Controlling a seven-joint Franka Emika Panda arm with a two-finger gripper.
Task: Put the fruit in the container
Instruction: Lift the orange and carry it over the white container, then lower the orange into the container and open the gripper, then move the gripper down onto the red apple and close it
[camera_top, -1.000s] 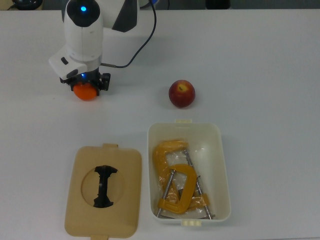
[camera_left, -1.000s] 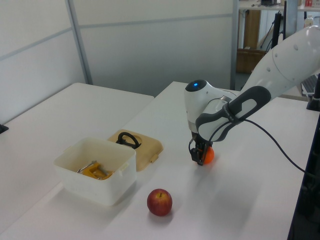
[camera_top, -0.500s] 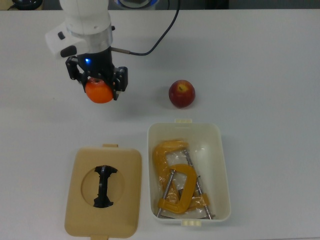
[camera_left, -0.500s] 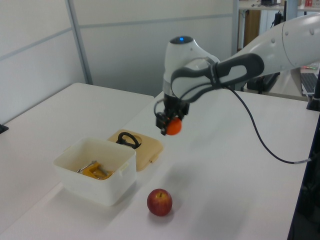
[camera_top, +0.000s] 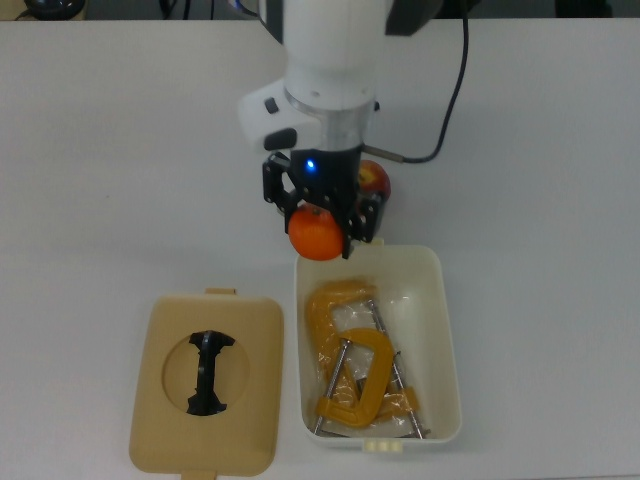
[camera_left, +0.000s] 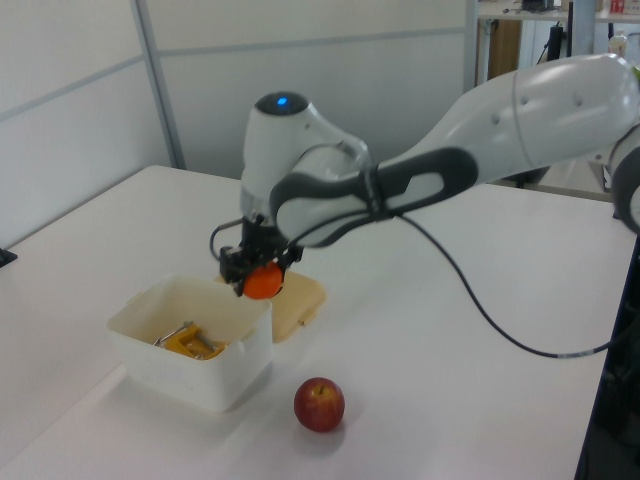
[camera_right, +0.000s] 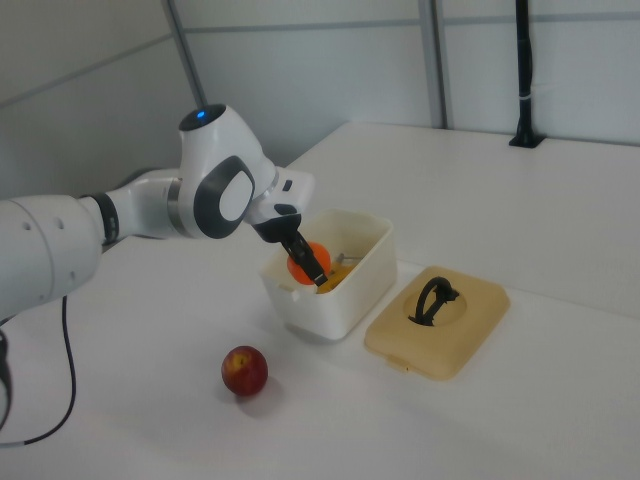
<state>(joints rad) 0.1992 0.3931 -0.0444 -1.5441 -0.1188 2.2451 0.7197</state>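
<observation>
Since a second ago I have carried the orange (camera_top: 317, 234) up off the desk (camera_top: 540, 140) and across to the white container (camera_top: 446, 330); it now hangs in the air at the container's edge, at the short end nearest the apple (camera_left: 319, 404). My fingers (camera_top: 352, 229) are closed on the orange's sides. Round as it is, it shows no long axis. Yellow clamps (camera_top: 352, 360) lie inside the container, its long axis parallel to the tan lid (camera_top: 207, 382) beside it. Plain panelled walls stand behind.
</observation>
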